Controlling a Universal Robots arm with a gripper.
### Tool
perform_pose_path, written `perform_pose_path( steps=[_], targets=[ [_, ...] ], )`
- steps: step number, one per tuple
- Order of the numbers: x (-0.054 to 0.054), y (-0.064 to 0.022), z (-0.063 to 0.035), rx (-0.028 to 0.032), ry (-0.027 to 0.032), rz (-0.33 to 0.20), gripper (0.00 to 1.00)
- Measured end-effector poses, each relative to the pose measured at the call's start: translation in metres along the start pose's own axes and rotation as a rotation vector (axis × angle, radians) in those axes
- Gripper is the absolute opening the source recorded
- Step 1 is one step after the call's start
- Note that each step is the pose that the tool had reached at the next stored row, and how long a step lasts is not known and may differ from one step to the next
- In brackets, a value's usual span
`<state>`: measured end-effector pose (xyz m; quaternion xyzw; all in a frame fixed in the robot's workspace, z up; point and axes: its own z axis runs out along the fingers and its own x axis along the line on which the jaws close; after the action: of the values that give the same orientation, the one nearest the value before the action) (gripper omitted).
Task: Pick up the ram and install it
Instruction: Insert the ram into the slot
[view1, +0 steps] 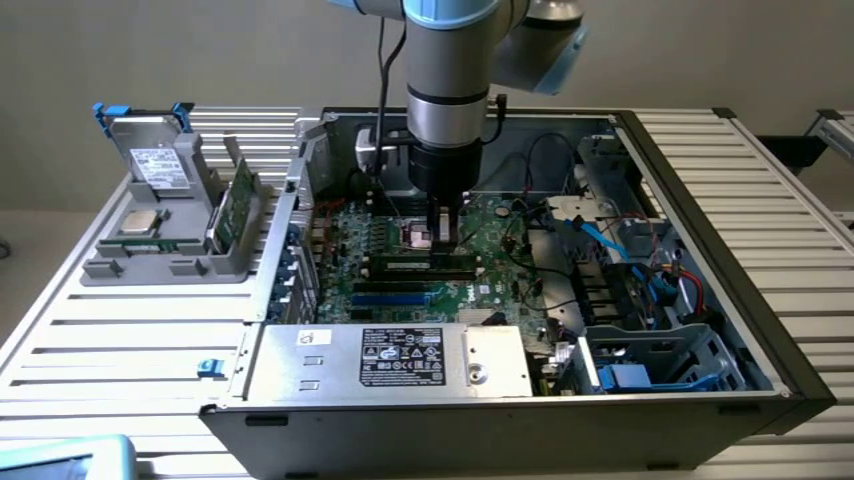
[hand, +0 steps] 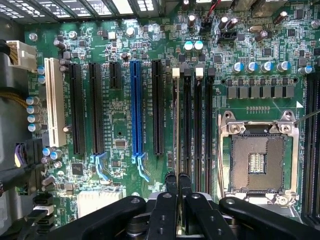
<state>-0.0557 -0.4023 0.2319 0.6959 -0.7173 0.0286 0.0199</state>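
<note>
1. Because a memory stick must enter its socket edge-first, the ram stands edge-on along the white-latched slot, beside the empty neighbouring slots. Whether it is fully seated cannot be told.
2. The gripper, jaws closed on the ram, hangs upright inside the open computer case, which keeps the stick square to the motherboard.

**Ram upright in a memory slot**

The ram stands on its long edge in a motherboard memory slot, the outermost of the four, beside the long black expansion slot. Seen from above, it shows as a thin pale strip along the slot. One end meets the white latch. The other runs under the tips of the pincer, which are pressed together. How deeply it sits cannot be told.
</note>
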Motion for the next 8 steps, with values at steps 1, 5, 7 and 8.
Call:
perform_pose_path(
  steps=[1, 5, 7, 8],
  targets=[
    [0.0000, 0.0000, 0.0000, -0.0001, 0.0001, 0.000, 0.13],
    [0.0001, 0.0007, 0.0001, 0.0006, 0.0000, 0.000, 0.13],
    [0.0001, 0.0014, 0.0001, 0.0014, 0.0001, 0.000, 0.13],
    [0.0001, 0.0017, 0.0002, 0.0019, 0.0000, 0.000, 0.13]
  ],
)
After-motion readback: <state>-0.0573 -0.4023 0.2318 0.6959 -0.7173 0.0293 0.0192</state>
